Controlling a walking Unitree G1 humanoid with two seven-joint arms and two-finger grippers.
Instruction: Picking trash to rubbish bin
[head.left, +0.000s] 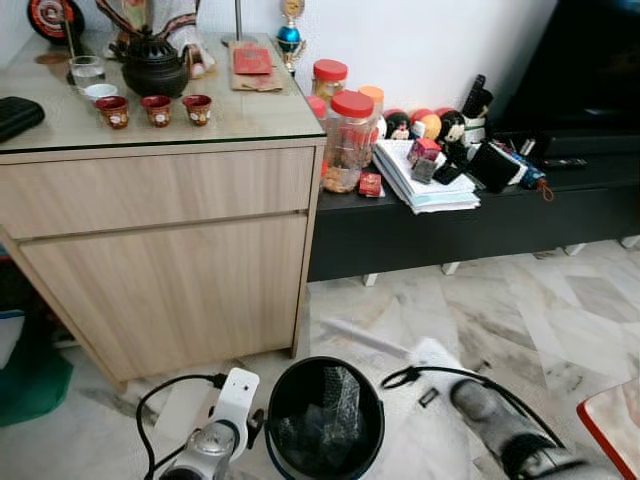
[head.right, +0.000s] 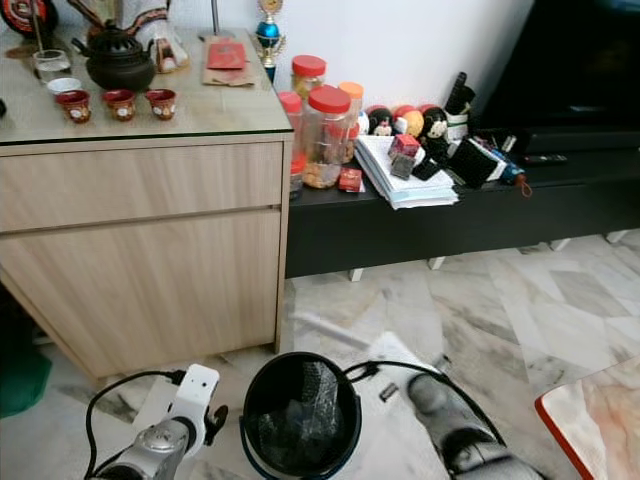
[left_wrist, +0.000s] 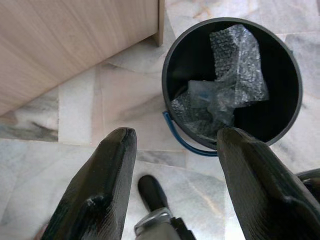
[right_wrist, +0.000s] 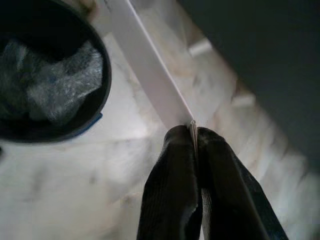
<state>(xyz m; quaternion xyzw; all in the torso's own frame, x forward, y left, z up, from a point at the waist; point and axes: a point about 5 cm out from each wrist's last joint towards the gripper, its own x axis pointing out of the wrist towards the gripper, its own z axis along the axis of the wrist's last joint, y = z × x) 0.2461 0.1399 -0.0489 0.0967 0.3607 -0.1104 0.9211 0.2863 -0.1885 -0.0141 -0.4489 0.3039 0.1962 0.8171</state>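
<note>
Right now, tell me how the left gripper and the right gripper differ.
The left gripper is open with nothing between its fingers; the right gripper is shut on a flat white sheet. The left gripper looks down at the black bin holding bubble wrap; the right gripper sits beside the bin. Both hang low over the marble floor.

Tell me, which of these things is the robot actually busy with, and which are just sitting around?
Part of the job:
- black bin on the floor, bubble wrap inside
- white paper sheet, pinched in the right hand beside the bin
- left hand, open beside the bin

Just lying about:
- teapot and red cups on the cabinet
- red-lidded jars
- stack of papers
</note>
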